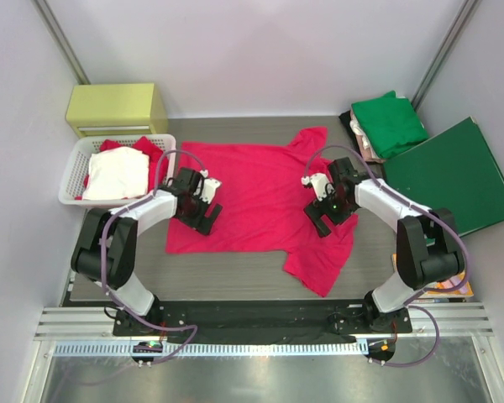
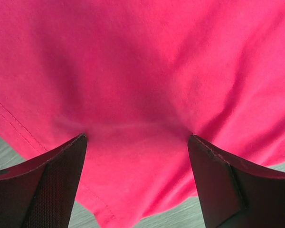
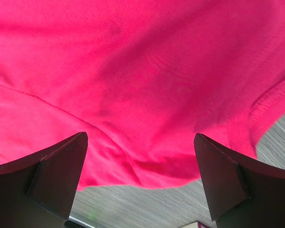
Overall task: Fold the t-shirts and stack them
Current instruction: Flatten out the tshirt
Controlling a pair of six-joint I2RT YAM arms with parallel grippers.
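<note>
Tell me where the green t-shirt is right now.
In the top view, the green t-shirt sits folded at the table's far right corner, just beside the dark-green folder.

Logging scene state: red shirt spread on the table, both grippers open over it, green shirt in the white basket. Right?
Not quite. The green shirt is not in the white basket; it lies at the far right, beside the dark-green folder, as the top external view shows. The rest holds.
</note>
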